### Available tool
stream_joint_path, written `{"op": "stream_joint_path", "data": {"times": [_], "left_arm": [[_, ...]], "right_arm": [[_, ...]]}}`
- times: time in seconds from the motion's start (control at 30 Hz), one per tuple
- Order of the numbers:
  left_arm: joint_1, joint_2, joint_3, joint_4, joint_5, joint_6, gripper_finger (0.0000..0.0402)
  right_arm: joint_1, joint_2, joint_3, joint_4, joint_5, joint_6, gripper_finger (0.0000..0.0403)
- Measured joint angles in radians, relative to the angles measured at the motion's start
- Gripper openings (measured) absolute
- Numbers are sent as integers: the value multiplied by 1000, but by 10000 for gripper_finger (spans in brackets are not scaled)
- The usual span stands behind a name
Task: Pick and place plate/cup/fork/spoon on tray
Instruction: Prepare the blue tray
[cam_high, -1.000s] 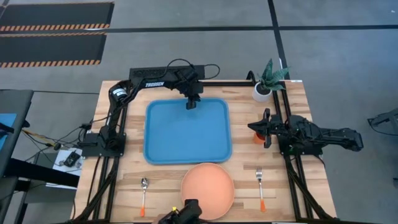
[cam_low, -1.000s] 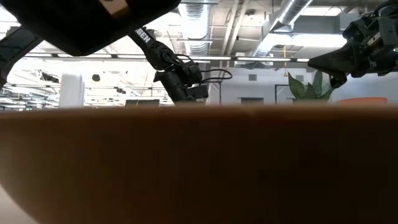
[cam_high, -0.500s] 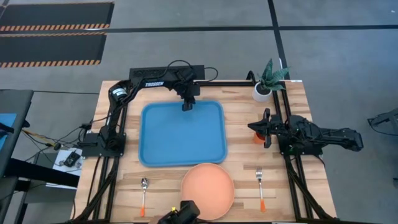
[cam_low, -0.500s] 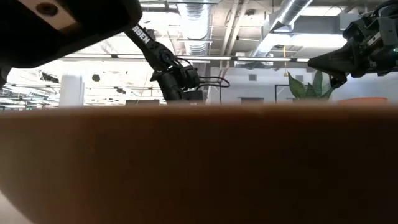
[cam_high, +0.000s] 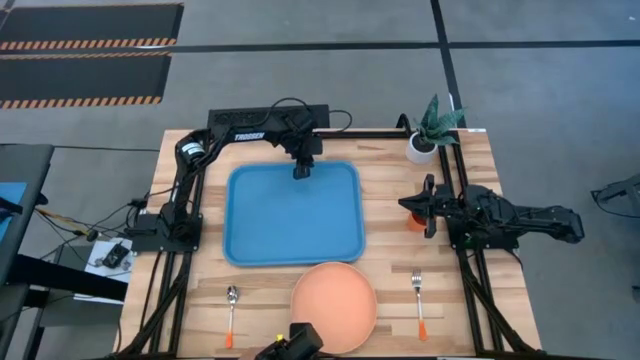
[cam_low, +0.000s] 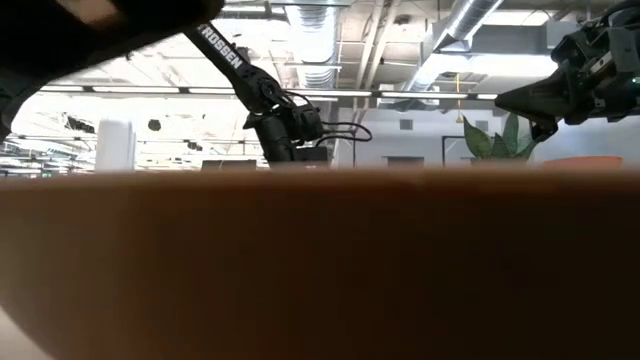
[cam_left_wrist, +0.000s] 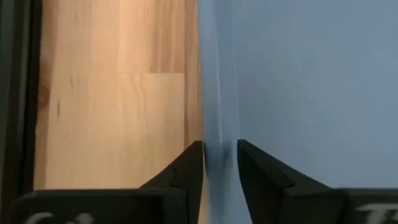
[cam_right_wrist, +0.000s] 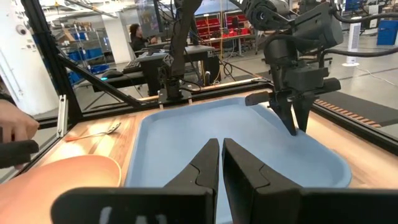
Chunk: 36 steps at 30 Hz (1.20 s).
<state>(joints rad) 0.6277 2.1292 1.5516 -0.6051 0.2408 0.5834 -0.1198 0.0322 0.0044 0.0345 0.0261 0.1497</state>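
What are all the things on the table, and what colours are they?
Blue plastic tray: one, table centre.
Salmon-orange round plate: one, just in front of the tray.
Bright-orange cup: one, right of the tray, mostly hidden under the right gripper.
Orange-handled fork: one, right of the plate.
Orange-handled spoon: one, left of the plate.
White pot with green plant: one, far right corner.
Left gripper: black, part open, astride the tray's far rim.
Right gripper: black, shut, above the cup.

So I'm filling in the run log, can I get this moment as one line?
left tool: part open, astride tray far rim | right tool: shut, over cup
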Motion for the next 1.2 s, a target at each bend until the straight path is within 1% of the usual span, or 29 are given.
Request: {"op": "stream_joint_path", "data": {"times": [0.13, 0.2, 0.27, 0.37, 0.43, 0.53, 0.6, 0.67, 0.8, 0.9, 1.0, 1.1, 1.2], "left_arm": [[0, -1, 66, -89, -16, -1, 87], [-2, -8, 92, -129, -25, -1, 80], [-9, -31, 95, -152, -42, -2, 65], [-22, -93, 65, -145, -67, -18, 29], [-27, -145, 9, -113, -67, -41, 8], [-31, -248, -125, -26, -73, -86, 6], [-33, -334, -232, 47, -93, -112, 5], [-34, -426, -343, 86, -127, -145, 2], [-35, -629, -534, 80, -189, -224, 2], [-35, -783, -626, -23, -250, -298, 0], [-34, -910, -664, -172, -336, -442, 0], [-33, -991, -666, -353, -412, -624, 0], [-32, -1027, -666, -521, -449, -745, 0]], "right_arm": [[0, 0, 0, 0, 0, 0, 47], [0, 0, 0, 0, 0, 0, 47], [0, 0, 0, 0, 0, 0, 47], [0, 0, 0, 0, 0, 0, 47], [0, 0, 0, 0, 0, 0, 47], [0, 0, 0, 0, 0, 0, 47], [0, 0, 0, 0, 0, 0, 47], [0, 0, 0, 0, 0, 0, 47], [0, 0, 0, 0, 0, 0, 47], [0, 0, 0, 0, 0, 0, 47], [0, 0, 0, 0, 0, 0, 47], [0, 0, 0, 0, 0, 0, 47], [0, 0, 0, 0, 0, 0, 47]]}}
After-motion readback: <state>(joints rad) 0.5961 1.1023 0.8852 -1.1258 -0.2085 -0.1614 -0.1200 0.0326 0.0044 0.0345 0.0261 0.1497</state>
